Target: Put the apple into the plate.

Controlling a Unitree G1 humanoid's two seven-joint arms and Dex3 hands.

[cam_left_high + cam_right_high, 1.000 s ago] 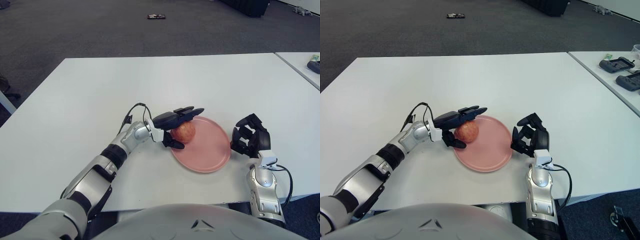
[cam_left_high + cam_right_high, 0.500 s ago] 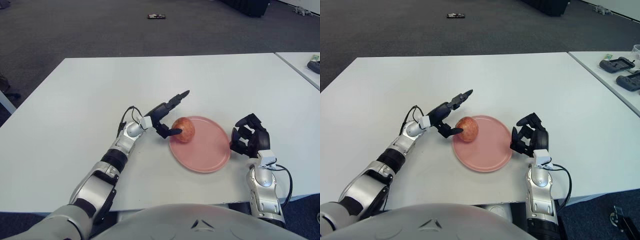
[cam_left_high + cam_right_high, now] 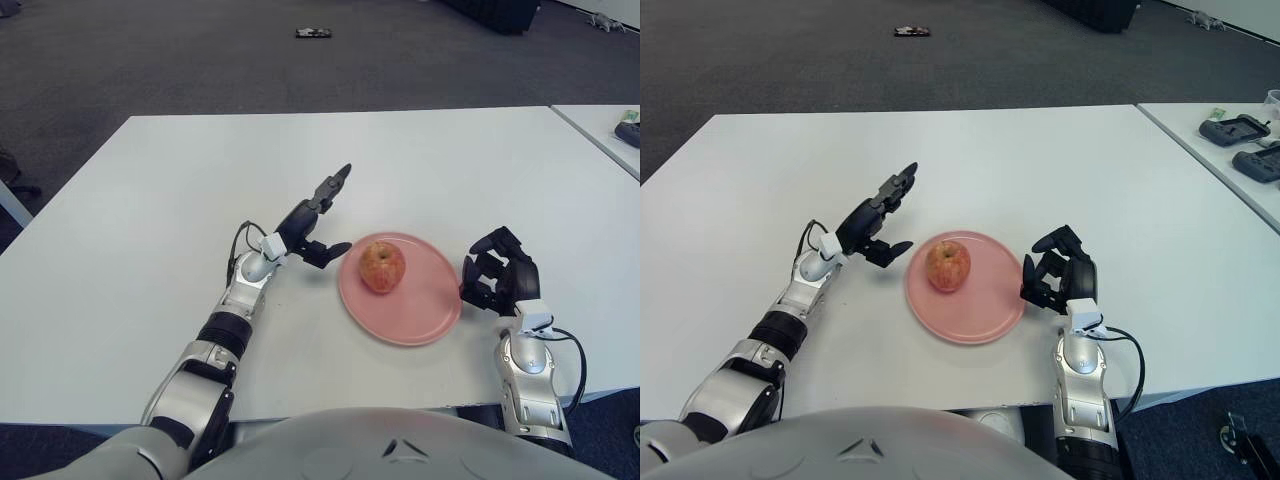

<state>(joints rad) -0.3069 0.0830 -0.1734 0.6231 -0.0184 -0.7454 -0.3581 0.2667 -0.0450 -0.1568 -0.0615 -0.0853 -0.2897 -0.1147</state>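
The left hand (image 3: 312, 222) is drawing away from the apple (image 3: 382, 266), which it was cupping a second ago: its fingers (image 3: 333, 186) are now spreading open and holding nothing, the upper ones pointing up and away over the surface (image 3: 200, 180), the lower one stretching toward the fruit but clear of it. The apple is standing upright and free on the left half of the pink plate (image 3: 425, 300), just beyond those fingertips, where half a second ago the lower finger was still touching its side. That suggests the release is done and the task is as good as finished; what is remaining is probably only pulling the arm back without brushing the plate's near rim. The right hand (image 3: 498, 276) is showing just to the right of the plate, its fingers curling loosely around nothing, idle as before.
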